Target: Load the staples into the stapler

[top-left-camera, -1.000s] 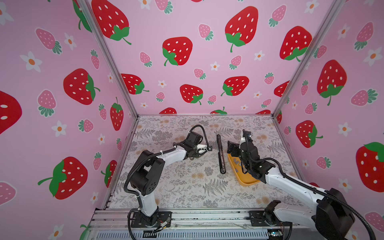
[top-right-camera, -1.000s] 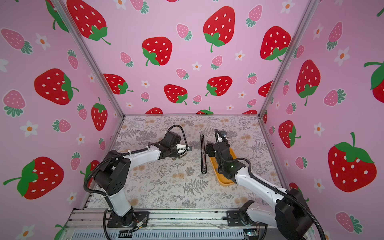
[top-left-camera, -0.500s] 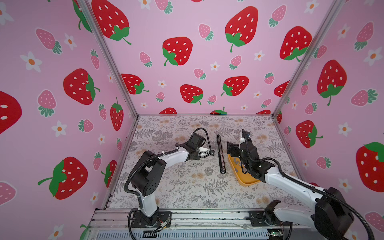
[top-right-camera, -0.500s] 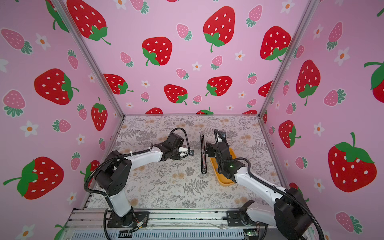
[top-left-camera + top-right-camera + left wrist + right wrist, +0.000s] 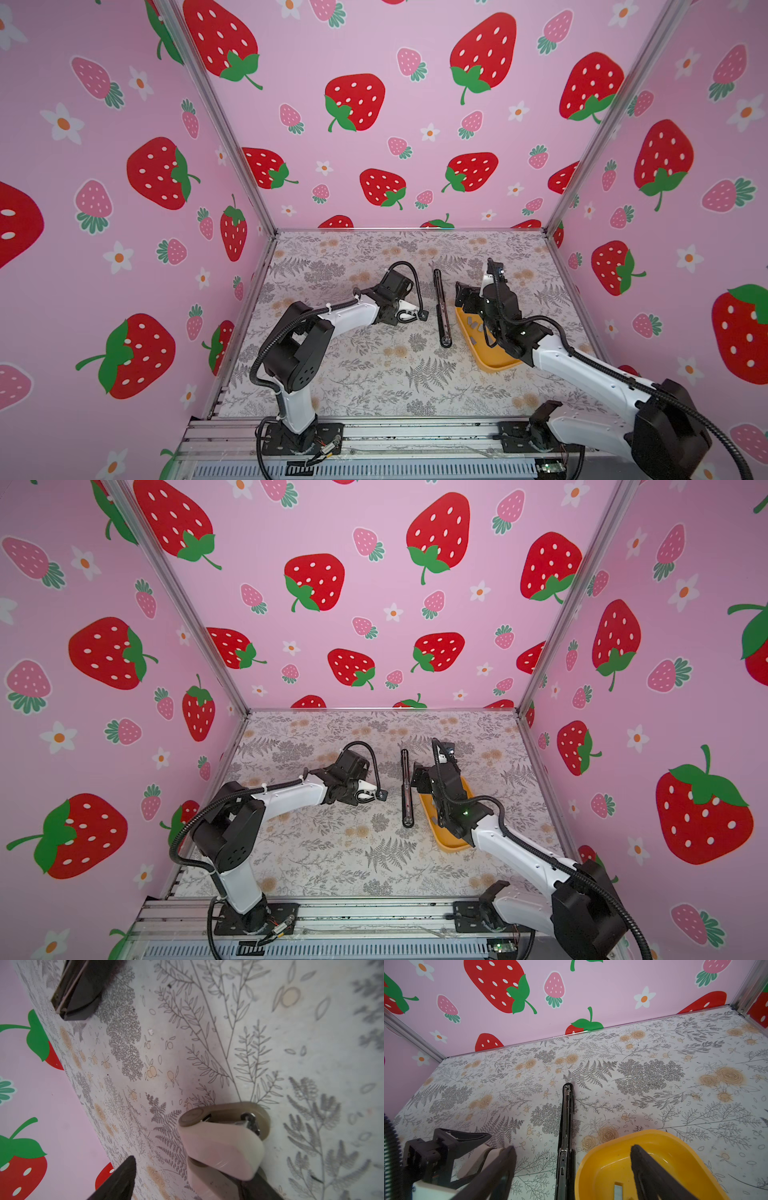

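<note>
A small whitish stapler (image 5: 409,309) (image 5: 220,1142) lies on the floral table between the fingers of my left gripper (image 5: 417,314) (image 5: 187,1184). It rests against one finger, with a clear gap to the other finger (image 5: 120,1178); the jaws stand open. A long black stapler (image 5: 441,307) (image 5: 565,1126), opened flat, lies in the middle. Grey strips of staples (image 5: 476,323) (image 5: 618,1190) sit in a yellow tray (image 5: 492,361) (image 5: 602,1157). My right gripper (image 5: 471,300) (image 5: 571,1176) hangs open over the tray's far end, straddling its rim and the black stapler.
Pink strawberry walls close the table on three sides, with metal posts in the back corners. The right arm covers much of the tray in both top views. The arm bases stand on a rail (image 5: 395,432) at the front edge.
My left gripper has crept a little toward the black stapler, the whitish stapler still between its fingers. The right arm has barely moved.
</note>
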